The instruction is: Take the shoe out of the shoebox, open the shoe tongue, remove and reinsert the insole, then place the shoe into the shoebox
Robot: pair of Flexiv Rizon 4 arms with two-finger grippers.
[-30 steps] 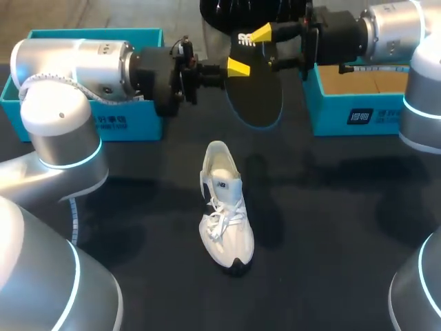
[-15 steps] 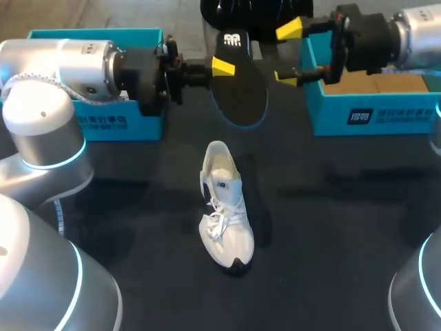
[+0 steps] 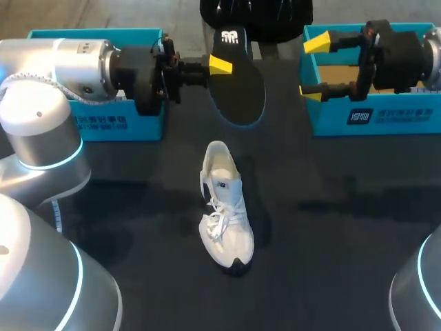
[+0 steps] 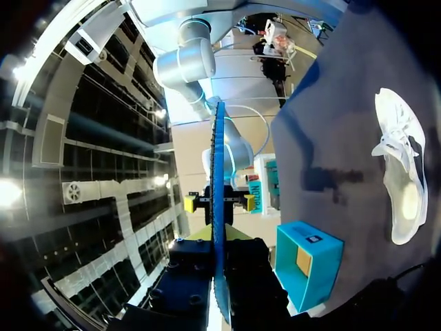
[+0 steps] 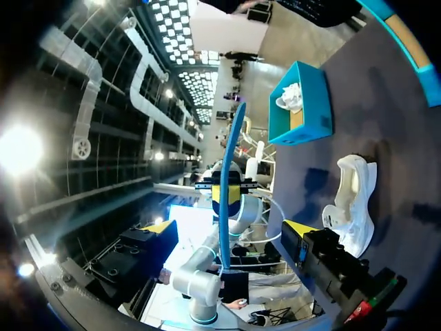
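The left gripper clenched the black insole, held up beyond the white shoe. The right gripper hung released, fingers apart, beyond the shoe and to its right.

**Left arm**: enters from the left, with the forearm level above the table and the wrist pointing toward the middle.
**Left gripper**: its 2 fingers are closed from both sides on the insole, which it holds in the air. Only 1 yellow tip shows from above.
**Right arm**: enters from the right, with the wrist level and facing the left gripper.
**Right gripper**: its 2 yellow-tipped fingers are spread wide and stand apart from the insole.
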